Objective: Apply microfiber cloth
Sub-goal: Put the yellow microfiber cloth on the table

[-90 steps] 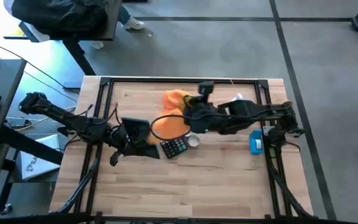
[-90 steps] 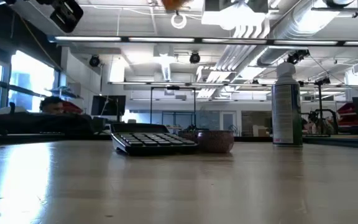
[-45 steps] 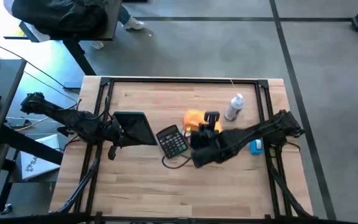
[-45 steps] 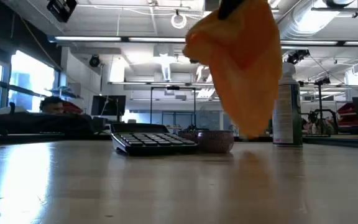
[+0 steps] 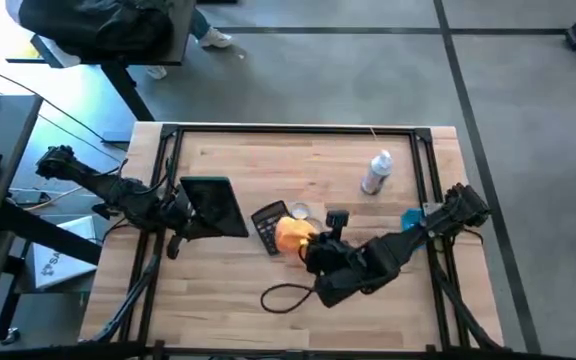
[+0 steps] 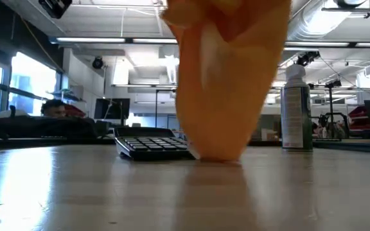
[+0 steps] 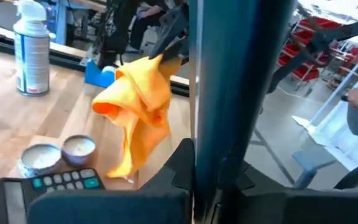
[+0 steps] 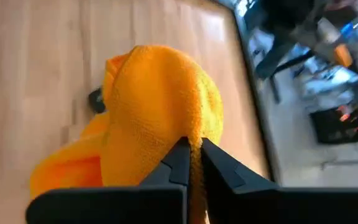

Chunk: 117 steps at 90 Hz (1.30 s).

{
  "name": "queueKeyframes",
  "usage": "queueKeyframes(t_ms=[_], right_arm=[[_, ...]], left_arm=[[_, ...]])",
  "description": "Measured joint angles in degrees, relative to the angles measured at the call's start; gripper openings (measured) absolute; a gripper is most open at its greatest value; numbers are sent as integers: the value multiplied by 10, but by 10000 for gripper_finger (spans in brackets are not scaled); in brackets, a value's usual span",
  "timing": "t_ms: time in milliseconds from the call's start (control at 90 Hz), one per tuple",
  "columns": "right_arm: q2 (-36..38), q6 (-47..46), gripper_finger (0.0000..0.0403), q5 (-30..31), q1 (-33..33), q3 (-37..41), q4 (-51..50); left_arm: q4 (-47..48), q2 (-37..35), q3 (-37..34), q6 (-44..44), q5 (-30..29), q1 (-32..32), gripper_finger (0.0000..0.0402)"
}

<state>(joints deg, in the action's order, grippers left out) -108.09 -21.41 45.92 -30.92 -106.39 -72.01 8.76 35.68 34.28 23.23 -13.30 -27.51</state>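
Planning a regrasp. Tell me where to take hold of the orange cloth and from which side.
Keep the bunched top fold of the microfiber cloth, taken from above: the right gripper is pinched there already. The cloth hangs limp beside the calculator, its low tip at the table.

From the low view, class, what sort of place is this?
Probably an open industrial lab or workshop: exposed ceiling ducts, strip lights, and a wooden table in a metal frame.
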Motion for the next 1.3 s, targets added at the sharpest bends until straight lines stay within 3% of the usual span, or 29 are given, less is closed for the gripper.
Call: queueKeyframes(t_ms=[189, 522, 822, 1078, 1300], right_arm=[[0, -170, 0, -51, 0, 2, -183], [87, -173, 0, -64, 30, 133, -177], [204, -270, 0, -195, 59, 353, -157], [231, -328, 0, -342, 60, 476, -157], [231, -318, 9, -375, 97, 535, -138]], left_arm=[[14, 1, 0, 7, -35, -34, 5], [-10, 16, 0, 12, -68, -72, 5], [-19, 39, 0, -6, -86, -85, 5], [-63, 72, 0, -55, -125, -79, 5], [-96, 92, 0, -69, -125, -59, 5]])
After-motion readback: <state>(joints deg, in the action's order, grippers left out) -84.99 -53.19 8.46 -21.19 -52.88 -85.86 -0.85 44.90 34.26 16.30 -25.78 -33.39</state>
